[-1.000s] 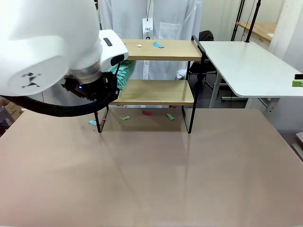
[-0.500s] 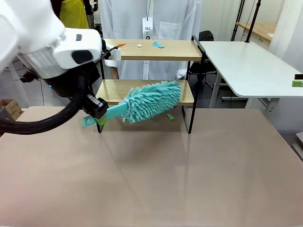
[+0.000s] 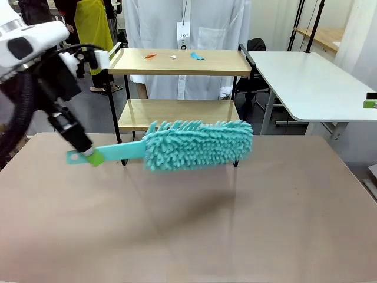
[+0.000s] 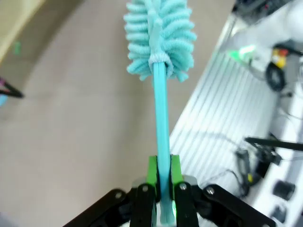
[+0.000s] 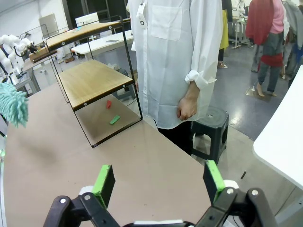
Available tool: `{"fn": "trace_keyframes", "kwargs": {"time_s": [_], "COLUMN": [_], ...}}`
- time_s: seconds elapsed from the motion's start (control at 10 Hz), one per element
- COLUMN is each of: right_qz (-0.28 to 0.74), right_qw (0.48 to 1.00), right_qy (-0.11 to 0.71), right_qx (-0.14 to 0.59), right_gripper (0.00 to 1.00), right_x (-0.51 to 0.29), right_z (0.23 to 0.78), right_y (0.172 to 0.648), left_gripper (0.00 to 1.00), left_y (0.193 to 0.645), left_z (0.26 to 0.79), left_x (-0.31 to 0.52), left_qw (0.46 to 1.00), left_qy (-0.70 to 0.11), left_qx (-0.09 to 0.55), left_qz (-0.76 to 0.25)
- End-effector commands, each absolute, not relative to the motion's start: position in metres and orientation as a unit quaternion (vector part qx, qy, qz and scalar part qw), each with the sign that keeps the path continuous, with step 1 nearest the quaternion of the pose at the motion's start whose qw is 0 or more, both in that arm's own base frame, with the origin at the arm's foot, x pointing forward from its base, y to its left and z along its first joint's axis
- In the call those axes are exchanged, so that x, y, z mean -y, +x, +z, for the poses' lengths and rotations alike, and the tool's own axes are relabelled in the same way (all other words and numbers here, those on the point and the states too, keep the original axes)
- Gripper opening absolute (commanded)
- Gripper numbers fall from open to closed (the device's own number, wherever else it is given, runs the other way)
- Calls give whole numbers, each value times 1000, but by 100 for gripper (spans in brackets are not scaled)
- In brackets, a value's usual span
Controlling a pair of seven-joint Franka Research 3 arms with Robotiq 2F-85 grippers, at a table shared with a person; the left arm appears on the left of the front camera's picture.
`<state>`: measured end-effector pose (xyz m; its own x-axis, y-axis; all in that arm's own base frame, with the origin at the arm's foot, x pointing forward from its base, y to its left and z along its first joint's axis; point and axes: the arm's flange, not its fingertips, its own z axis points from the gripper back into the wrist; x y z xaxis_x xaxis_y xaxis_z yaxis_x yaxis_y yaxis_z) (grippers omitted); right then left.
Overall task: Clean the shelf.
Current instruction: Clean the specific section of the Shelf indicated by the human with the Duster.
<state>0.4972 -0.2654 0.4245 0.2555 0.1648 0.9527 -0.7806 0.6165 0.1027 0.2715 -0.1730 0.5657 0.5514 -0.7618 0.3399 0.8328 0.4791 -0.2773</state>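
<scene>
- The left gripper (image 3: 88,156) is pinching the teal duster (image 3: 197,144) by its handle, jaws pressed together on it; the right gripper (image 5: 158,177) is standing spread and empty.
- The duster's long axis is running left to right, its head hanging just in front of the shelf (image 3: 177,112), below the top board.
- Paper scraps (image 3: 197,56) are lying on that top board, above and behind the head.
- The person's badge (image 3: 184,35) is showing "JKC".

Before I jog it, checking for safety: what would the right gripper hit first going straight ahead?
Probably the white coat of the person past the table edge; the way there looks free, though depth is unclear.
</scene>
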Motion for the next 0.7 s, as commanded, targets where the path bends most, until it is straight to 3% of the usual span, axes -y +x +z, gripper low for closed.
{"fn": "trace_keyframes", "kwargs": {"time_s": [0.0,0.3,0.6], "right_qz": [324,324,324], "right_qw": [733,733,733], "right_qy": [295,295,295], "right_qx": [520,520,520], "right_gripper": [100,100,100], "right_x": [264,264,264], "right_z": [427,427,427], "right_y": [497,497,497], "left_gripper": [13,13,13], "left_y": [260,241,253], "left_z": [589,606,589], "left_x": [151,116,86], "left_qw": [862,854,864], "left_qy": [-183,-95,-60], "left_qx": [63,1,-63], "left_qz": [-468,-512,-497]}}
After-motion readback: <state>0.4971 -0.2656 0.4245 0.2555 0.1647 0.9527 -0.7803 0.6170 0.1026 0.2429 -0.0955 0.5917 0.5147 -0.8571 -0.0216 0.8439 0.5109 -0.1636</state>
